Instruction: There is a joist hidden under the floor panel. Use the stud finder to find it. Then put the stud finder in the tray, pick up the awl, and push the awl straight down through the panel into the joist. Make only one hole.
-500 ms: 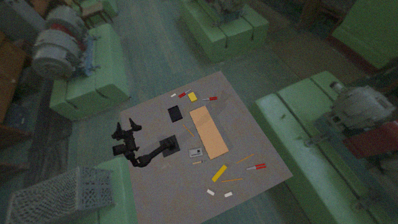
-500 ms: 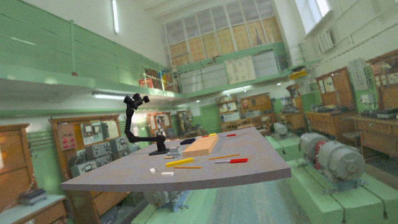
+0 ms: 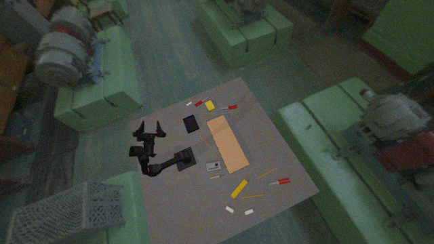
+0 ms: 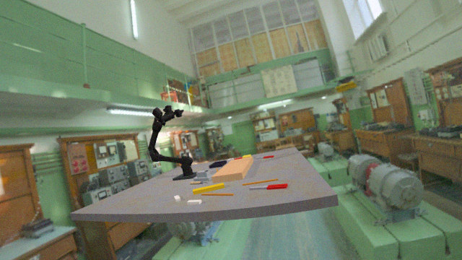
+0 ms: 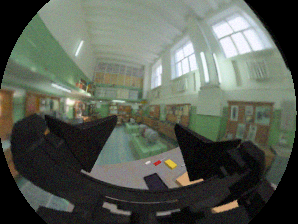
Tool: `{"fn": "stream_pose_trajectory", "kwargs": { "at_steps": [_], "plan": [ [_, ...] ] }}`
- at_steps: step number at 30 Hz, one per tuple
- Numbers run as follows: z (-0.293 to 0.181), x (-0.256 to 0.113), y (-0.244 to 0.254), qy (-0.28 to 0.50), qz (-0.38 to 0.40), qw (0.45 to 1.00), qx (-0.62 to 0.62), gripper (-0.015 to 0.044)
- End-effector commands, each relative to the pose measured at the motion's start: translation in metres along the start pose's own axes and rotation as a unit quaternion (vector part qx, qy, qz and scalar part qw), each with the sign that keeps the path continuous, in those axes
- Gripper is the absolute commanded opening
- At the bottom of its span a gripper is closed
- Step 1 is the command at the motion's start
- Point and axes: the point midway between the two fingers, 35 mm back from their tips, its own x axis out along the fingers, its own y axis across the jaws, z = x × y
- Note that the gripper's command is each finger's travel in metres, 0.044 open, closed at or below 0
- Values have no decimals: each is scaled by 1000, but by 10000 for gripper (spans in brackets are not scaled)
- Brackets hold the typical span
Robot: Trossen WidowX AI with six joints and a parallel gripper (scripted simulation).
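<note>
The tan floor panel (image 3: 228, 144) (image 4: 231, 171) (image 5: 186, 179) lies on the table; no joist shows. The grey stud finder (image 3: 213, 166) (image 4: 202, 175) lies beside the panel, near the arm's base. The small awl (image 3: 214, 177) (image 4: 196, 183) with a pale handle lies flat close to the stud finder. The dark tray (image 3: 190, 124) (image 4: 217, 164) (image 5: 155, 182) lies on the panel's other end side and looks empty. My gripper (image 3: 150, 123) (image 4: 180, 113) (image 5: 146, 122) is open and empty, raised high above the table and well away from the panel, stud finder and awl.
A yellow block (image 3: 209, 106) (image 5: 170, 164) and red-handled tools (image 3: 199, 103) (image 3: 232, 107) lie beyond the tray. A long yellow bar (image 3: 239, 188) (image 4: 208, 188), orange sticks (image 3: 267, 172) (image 3: 252, 196), another red-handled tool (image 3: 284, 181) (image 4: 277, 186) and white blocks (image 3: 230, 209) (image 3: 249, 212) lie past the awl.
</note>
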Motion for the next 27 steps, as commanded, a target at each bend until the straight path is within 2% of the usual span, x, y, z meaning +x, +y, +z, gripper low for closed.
{"fn": "stream_pose_trajectory", "kwargs": {
  "at_steps": [1, 7, 13, 20, 27],
  "plan": [
    [-9, 22, -56, 13, -90, 996, 19, 440],
    [-38, 35, -155, 64, -233, 970, 20, 440],
    [-78, 15, -249, 134, -367, 920, 28, 440],
    [-136, -46, -336, 236, -497, 833, 56, 440],
    [-202, -132, -381, 354, -581, 724, 113, 440]
  ]
}}
